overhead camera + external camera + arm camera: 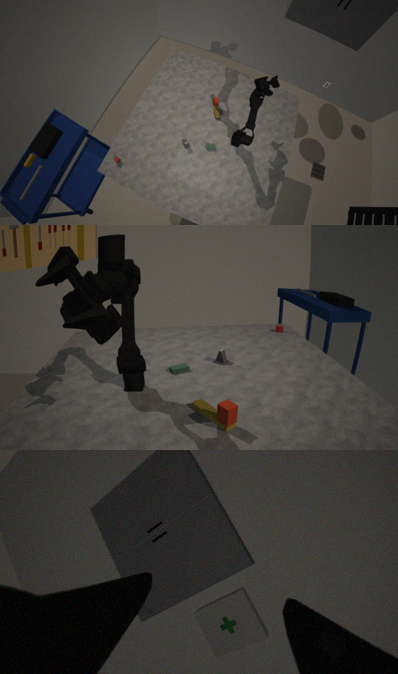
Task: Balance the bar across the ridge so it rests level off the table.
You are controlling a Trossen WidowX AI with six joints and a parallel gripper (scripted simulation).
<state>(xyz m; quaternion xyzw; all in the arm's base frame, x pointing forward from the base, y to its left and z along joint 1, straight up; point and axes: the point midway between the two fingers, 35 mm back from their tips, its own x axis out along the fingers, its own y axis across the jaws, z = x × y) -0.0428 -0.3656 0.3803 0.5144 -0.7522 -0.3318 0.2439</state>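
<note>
The yellow bar (217,112) (202,406) lies low on the table, with an orange-red block (215,101) (227,413) on one end, the near end in the exterior view. The ridge, a small grey wedge (186,144) (221,356), stands apart from the bar with nothing on it. My gripper (50,305) (216,592) is open, its two fingers wide apart with nothing between them. It is raised high, far from the bar and the ridge, and the wrist view shows only the wall and its fittings. The bar's underside is hidden.
A green block (210,146) (179,369) lies between my arm's base and the ridge. A small red cube (117,159) (279,328) sits near the table's far edge, by a blue trolley (83,172) (349,316).
</note>
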